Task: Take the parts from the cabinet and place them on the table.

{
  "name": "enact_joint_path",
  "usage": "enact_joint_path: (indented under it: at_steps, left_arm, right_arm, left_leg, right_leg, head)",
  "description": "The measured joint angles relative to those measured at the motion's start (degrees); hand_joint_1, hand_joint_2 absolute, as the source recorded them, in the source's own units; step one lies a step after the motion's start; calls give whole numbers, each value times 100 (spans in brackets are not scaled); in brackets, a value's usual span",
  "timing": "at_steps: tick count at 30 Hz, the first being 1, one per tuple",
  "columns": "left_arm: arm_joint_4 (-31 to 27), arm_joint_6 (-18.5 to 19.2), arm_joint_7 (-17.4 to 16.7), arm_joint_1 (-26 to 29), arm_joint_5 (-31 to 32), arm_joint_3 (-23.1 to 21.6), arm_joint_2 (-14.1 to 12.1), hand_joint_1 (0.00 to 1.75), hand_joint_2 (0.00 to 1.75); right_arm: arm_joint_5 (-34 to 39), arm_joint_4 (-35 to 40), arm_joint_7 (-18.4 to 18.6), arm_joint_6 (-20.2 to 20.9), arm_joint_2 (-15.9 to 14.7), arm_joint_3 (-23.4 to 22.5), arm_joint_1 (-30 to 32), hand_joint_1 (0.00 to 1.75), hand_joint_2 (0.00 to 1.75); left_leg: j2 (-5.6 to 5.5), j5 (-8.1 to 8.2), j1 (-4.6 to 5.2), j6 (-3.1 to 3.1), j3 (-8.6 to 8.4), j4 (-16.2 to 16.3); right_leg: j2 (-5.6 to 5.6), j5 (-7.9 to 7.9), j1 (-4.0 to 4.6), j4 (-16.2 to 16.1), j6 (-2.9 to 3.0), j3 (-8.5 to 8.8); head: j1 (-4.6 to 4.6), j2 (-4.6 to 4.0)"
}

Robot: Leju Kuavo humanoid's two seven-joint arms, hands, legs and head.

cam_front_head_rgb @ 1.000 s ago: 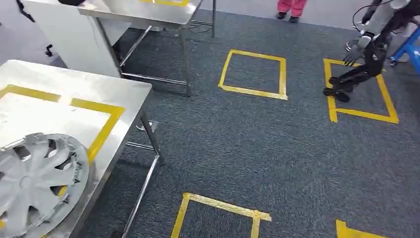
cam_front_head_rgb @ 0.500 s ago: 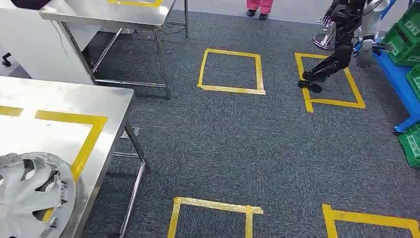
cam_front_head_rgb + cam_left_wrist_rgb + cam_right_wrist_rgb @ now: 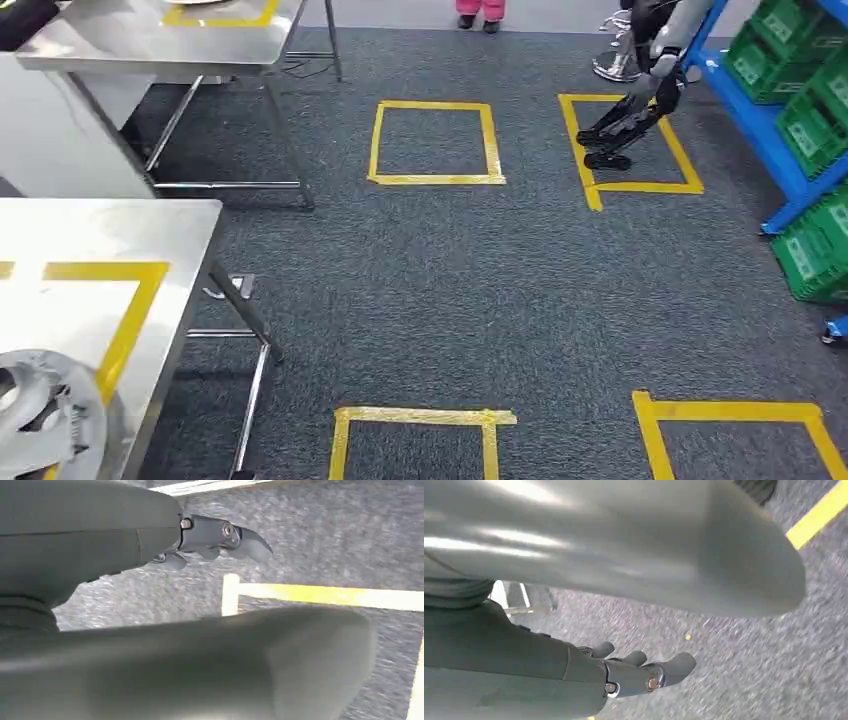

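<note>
Camera's swung right so the hubcap (image 3: 45, 420) slid off toward the picture's lower left edge; light, stiff plastic, grab its rim, both hands' (image 3: 220, 537) (image 3: 644, 672) fingers empty and loosely apart.

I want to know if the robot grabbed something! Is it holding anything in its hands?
No. The left hand and the right hand hang over the carpet with nothing in them. The hubcap lies on the table.

Grey carpet (image 3: 450, 280) with yellow tape squares (image 3: 436, 142) — steel tables (image 3: 100, 250), blue shelving (image 3: 760, 140).
</note>
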State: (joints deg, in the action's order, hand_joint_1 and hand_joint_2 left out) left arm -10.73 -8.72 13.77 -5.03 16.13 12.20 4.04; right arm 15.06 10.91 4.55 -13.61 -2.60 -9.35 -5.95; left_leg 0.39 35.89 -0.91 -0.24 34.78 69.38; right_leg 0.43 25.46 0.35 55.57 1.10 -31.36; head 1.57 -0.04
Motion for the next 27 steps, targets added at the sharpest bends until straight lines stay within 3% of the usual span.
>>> enact_joint_path:
  at_steps: [1, 2, 3, 5, 6, 7, 11, 12, 13, 14, 16, 17, 18, 20, 21, 22, 23, 27]
  left_arm:
    - [2, -13, 72, 8, -42, 2, -17, 0, 0]
    - [2, -20, 98, 15, -70, 2, -31, 0, 0]
    - [2, -17, 127, 19, -96, 7, -65, 0, 0]
    - [2, 62, 122, 13, -138, 11, -109, 0, 0]
    - [2, 125, 100, 7, -199, 11, -125, 0, 0]
    - [4, 162, 56, -2, -282, 22, -129, 0, 0]
    - [4, 149, 11, -32, -579, 129, -129, 0, 0]
    - [4, 142, 0, -33, -636, 159, -120, 0, 0]
    - [2, 116, -22, -40, -673, 192, -122, 0, 0]
    - [4, 114, -64, -40, -684, 205, -122, 0, 0]
    - [4, 114, -138, -27, -642, 245, -125, 0, 0]
    - [7, 114, -197, -28, -592, 260, -131, 0, 0]
    - [9, 120, -206, -29, -537, 264, -135, 0, 0]
    - [7, 136, -208, -37, -400, 267, -142, 0, 0]
    - [7, 136, -201, -40, -330, 267, -142, 0, 0]
    - [7, 136, -193, -41, -301, 264, -142, 0, 0]
    - [7, 133, -152, -41, -258, 262, -140, 0, 0]
    - [2, 129, -33, -59, -260, 234, -107, 0, 0]
  right_arm:
    - [-13, 0, -70, 85, 11, 37, -5, 0, 0]
    - [-13, -2, -124, 129, 22, 59, -3, 0, 0]
    - [-9, -2, -229, 192, 50, 66, 8, 0, 0]
    - [24, -2, -365, 260, 107, 68, 17, 0, 0]
    - [42, -2, -420, 288, 162, 79, 19, 0, 0]
    - [61, -2, -435, 301, 190, 90, 19, 0, 0]
    - [72, -7, -335, 299, 330, 122, 43, 0, 0]
    - [72, -7, -275, 277, 356, 138, 39, 0, 0]
    - [72, -7, -210, 251, 393, 155, 44, 0, 0]
    - [74, -7, -172, 220, 404, 162, 39, 0, 0]
    - [94, -7, -118, 190, 433, 190, 39, 0, 0]
    - [116, -7, -103, 181, 450, 205, 40, 0, 0]
    - [142, -7, -105, 168, 459, 208, 46, 0, 0]
    - [195, -7, -113, 129, 463, 208, 51, 0, 0]
    - [199, -7, -114, 111, 463, 208, 58, 0, 0]
    - [203, -7, -114, 102, 461, 208, 55, 0, 0]
    - [205, -7, -111, 102, 457, 208, 31, 0, 0]
    - [190, -7, -140, 107, 448, 221, 37, 0, 0]
  left_leg:
    - [-6, 125, -5, -25, 247, 426]
    - [-13, 133, -5, -34, 348, 559]
    - [-14, -20, -11, -35, 346, 454]
    - [-28, -493, -30, -42, 34, -278]
    - [-121, -804, -54, -52, -286, -949]
    - [-261, -665, -55, -54, -356, -1093]
    - [-154, -710, -3, 75, -426, -1112]
    - [-119, -740, -55, 121, -437, -1152]
    - [-91, -741, -39, 138, -450, -1157]
    - [-59, -734, -28, 168, -448, -1157]
    - [35, -723, 0, 195, -447, -1157]
    - [79, -714, 9, 204, -445, -1156]
    - [114, -709, 15, 208, -451, -1156]
    - [163, -693, 20, 200, -468, -1156]
    - [191, -681, 21, 188, -489, -1156]
    - [214, -672, 21, 181, -504, -1157]
    - [255, -649, 49, 144, -510, -1159]
    - [353, -633, 9, 14, -584, -1225]
  right_leg:
    - [52, 16, 4, 4, 15, 1]
    - [87, 21, 3, 15, 13, -1]
    - [141, 37, -2, 33, 7, 2]
    - [222, 70, -18, 78, -32, 10]
    - [274, 105, -31, 137, -74, 6]
    - [300, 136, -17, 183, -115, -24]
    - [375, 135, -45, 217, -234, -110]
    - [378, 165, -53, 259, -253, -170]
    - [170, 299, -44, 466, -287, -235]
    - [91, 502, -64, 835, -310, -421]
    - [35, 852, -78, 1709, -339, -864]
    - [20, 930, -80, 2032, -345, -1037]
    - [16, 870, -81, 2061, -342, -1067]
    - [6, 487, -78, 1482, -306, -809]
    - [-47, 193, -63, 867, -268, -501]
    - [-146, 53, -44, 470, -231, -297]
    - [-283, 154, 17, 293, -189, -233]
    - [-116, 128, 68, 208, -89, -216]
  head:
    - [-17, 0]
    - [-22, 0]
    - [-52, 0]
    - [-85, 0]
    - [-107, 0]
    - [-124, 0]
    - [-109, 0]
    - [-114, 0]
    - [-62, 0]
    - [7, 0]
    - [53, 0]
    - [70, 0]
    - [81, 0]
    - [103, 0]
    - [116, 0]
    - [127, 0]
    - [131, 0]
    - [120, 0]
